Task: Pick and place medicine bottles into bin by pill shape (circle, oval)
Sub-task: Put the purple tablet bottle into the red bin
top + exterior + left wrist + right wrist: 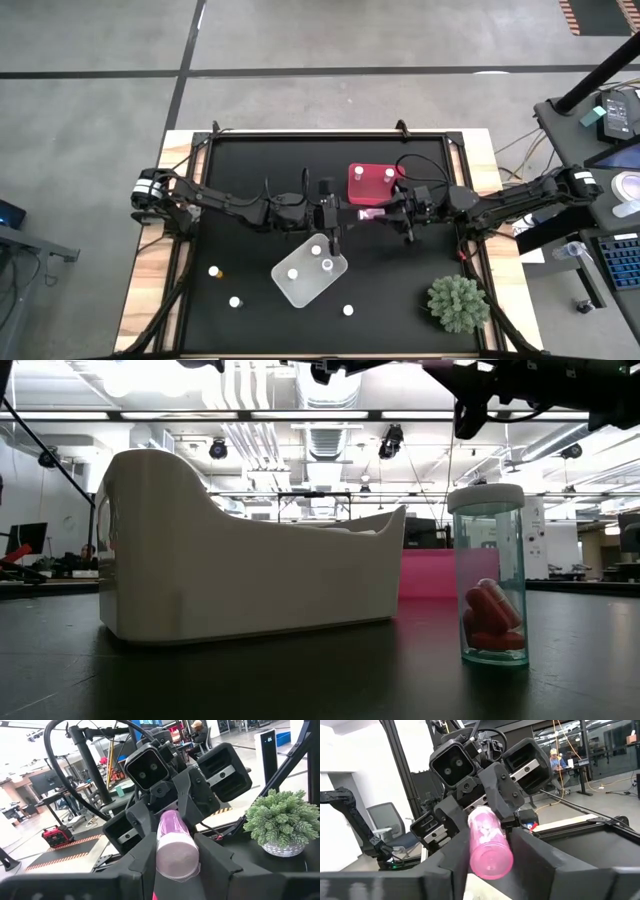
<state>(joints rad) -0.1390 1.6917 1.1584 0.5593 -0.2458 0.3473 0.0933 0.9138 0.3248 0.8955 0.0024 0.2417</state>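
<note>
Black table (250, 180) with wooden edges, seen from above. Left arm (230, 205) in from the left, right arm (510, 205) in from the right, tips together at table centre, just in front of the red bin.

White bin (300, 290) front of centre, angled, with three white-capped bottles inside. In the low view, same bin (250, 570) close up on the left, high back wall and sloping sides.

Red bin (360, 180) behind centre, with two capped bottles. Only a pink strip of it (425, 575) in the low view, behind the white bin.

Spiky green plant (459, 302) at front right; also in the left wrist view (277, 822), in a small pot.

Left gripper (350, 213) and right gripper (388, 211) both clamped on one pink bottle (368, 213), held in the air, lying flat between them. Left wrist view: white cap end of it (175, 855) toward the camera, own fingers (142, 865) pressed to both sides, other gripper gripping farther along. Right wrist view: base end (489, 847) toward the camera, own fingers (540, 862) tight on both sides, pills inside too blurred to make out shape.

Three loose bottles on the table: front left (214, 271), nearer the front edge (235, 301), front centre (348, 310). In the low view, a teal bottle (488, 575) upright, white cap, red oval capsules inside.
</note>
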